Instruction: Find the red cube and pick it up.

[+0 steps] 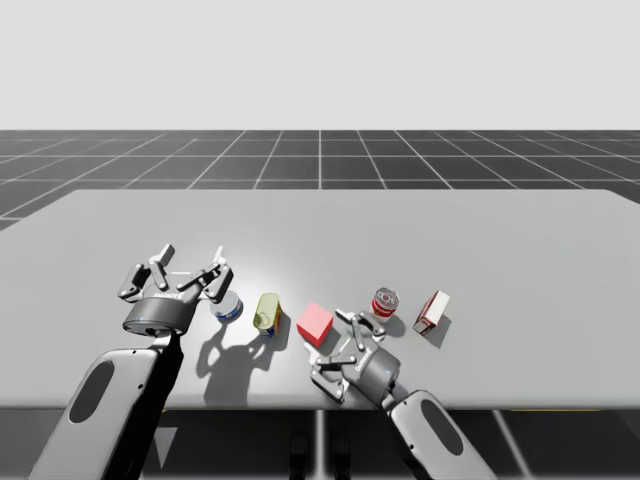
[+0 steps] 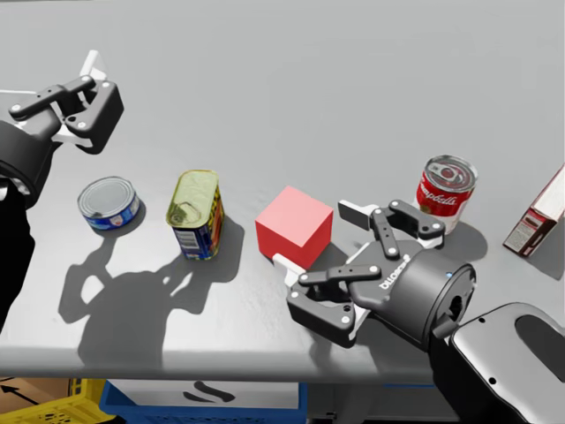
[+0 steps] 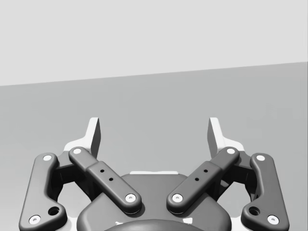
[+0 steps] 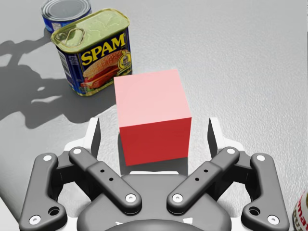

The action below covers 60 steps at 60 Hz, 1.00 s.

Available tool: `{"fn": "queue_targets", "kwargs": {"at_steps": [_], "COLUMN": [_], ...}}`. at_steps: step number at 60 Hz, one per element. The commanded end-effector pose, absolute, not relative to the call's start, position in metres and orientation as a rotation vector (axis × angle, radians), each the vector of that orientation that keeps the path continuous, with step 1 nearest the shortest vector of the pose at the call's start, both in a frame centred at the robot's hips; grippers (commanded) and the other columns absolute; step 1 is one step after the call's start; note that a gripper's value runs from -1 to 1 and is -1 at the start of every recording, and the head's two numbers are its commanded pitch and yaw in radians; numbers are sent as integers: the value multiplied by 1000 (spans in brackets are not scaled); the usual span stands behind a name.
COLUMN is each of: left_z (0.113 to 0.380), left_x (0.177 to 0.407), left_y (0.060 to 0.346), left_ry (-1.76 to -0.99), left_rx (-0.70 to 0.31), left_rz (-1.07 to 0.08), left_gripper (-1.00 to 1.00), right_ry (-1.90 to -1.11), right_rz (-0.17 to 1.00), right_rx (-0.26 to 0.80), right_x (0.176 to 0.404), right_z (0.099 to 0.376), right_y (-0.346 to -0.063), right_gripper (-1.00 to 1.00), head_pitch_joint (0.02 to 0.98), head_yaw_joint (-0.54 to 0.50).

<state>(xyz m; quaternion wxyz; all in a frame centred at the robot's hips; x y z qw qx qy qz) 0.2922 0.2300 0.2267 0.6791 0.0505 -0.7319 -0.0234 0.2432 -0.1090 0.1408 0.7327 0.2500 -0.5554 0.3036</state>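
Observation:
The red cube (image 4: 151,115) rests on the grey table just beyond the fingers of my right gripper (image 4: 154,137), which is open, with a gap on both sides of the cube. From above, the red cube (image 1: 314,325) sits just left of my right gripper (image 1: 352,338). In the head view the red cube (image 2: 294,225) lies just beyond the white pads (image 2: 350,212) of my right gripper (image 2: 318,238). My left gripper (image 3: 154,137) is open over bare table, far left of the cube, and hovers as the left gripper (image 1: 185,272) behind the blue can.
Left of the cube stand a yellow-topped blue tin (image 2: 196,215) and a short blue can (image 2: 109,203). A red can (image 2: 446,190) and a red-and-white box (image 2: 536,216) stand to its right. The table's front edge (image 1: 250,408) runs close behind my right wrist.

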Motion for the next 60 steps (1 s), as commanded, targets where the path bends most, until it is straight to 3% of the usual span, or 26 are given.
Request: {"fn": "queue_targets", "kwargs": {"at_steps": [1, 16, 28, 31, 32, 33, 46, 60], "left_z": [227, 227, 227, 227, 227, 227, 226, 225], "left_x": [292, 291, 291, 291, 291, 291, 291, 291], "left_y": [229, 229, 229, 228, 228, 228, 227, 227], "left_ry": [-1644, -1646, -1645, -1645, -1645, -1645, -1645, -1646], "left_rx": [113, 112, 112, 113, 114, 114, 121, 123], "left_rz": [-55, -56, -58, -59, -60, -60, -66, -64], "left_gripper": [-1000, -1000, -1000, -1000, -1000, -1000, -1000, -1000], "right_ry": [-1204, -1198, -1172, -1197, -1196, -1194, -1160, -1153], "right_rz": [657, 699, 700, 664, 667, 668, 661, 661], "right_rx": [509, 470, 429, 395, 392, 391, 395, 399], "right_x": [253, 261, 264, 264, 264, 265, 265, 265], "right_z": [134, 131, 129, 125, 123, 122, 117, 115], "right_y": [-97, -80, -85, -88, -90, -91, -95, -97], "right_gripper": [-1000, -1000, -1000, -410, 387, 986, 1000, 1000], "head_pitch_joint": [892, 888, 882, 881, 880, 880, 836, 639], "head_yaw_joint": [47, 48, 48, 48, 47, 47, 44, 49]}}
